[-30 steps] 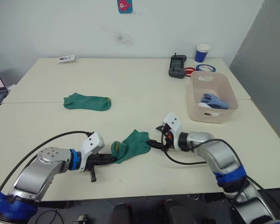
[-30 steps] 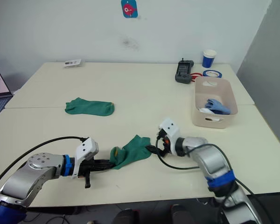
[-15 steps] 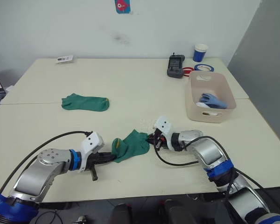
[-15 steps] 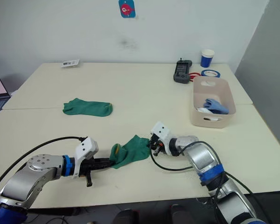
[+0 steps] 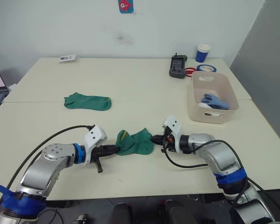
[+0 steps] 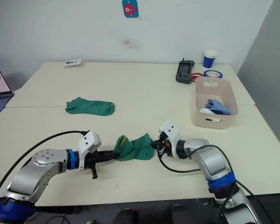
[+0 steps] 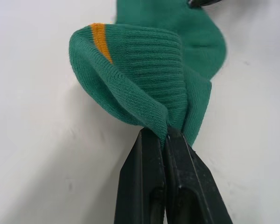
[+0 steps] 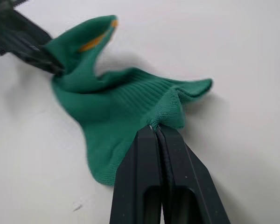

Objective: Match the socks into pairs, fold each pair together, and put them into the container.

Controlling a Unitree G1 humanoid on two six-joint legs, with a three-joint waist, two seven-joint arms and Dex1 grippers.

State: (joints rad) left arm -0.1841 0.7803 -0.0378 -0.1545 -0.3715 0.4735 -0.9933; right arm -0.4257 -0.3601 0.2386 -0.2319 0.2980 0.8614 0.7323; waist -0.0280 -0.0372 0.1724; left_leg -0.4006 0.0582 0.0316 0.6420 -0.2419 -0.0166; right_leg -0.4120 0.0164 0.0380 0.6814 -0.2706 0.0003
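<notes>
A: Hands?
B: Left hand (image 5: 115,149) and right hand (image 5: 154,138) each pinch an opposite end of one dark green sock (image 5: 135,142), bunched on the tabletop (image 5: 140,93).
A: Its mate?
B: Second green sock (image 5: 87,101) flat, well apart; container (image 5: 212,98) far right.

A pale cream table (image 5: 144,88) (with a seam across its left half) stands against a white wall (image 5: 74,28) bearing a small blue sticker (image 5: 125,6); a grey panel (image 5: 270,60) rises at right.
</notes>
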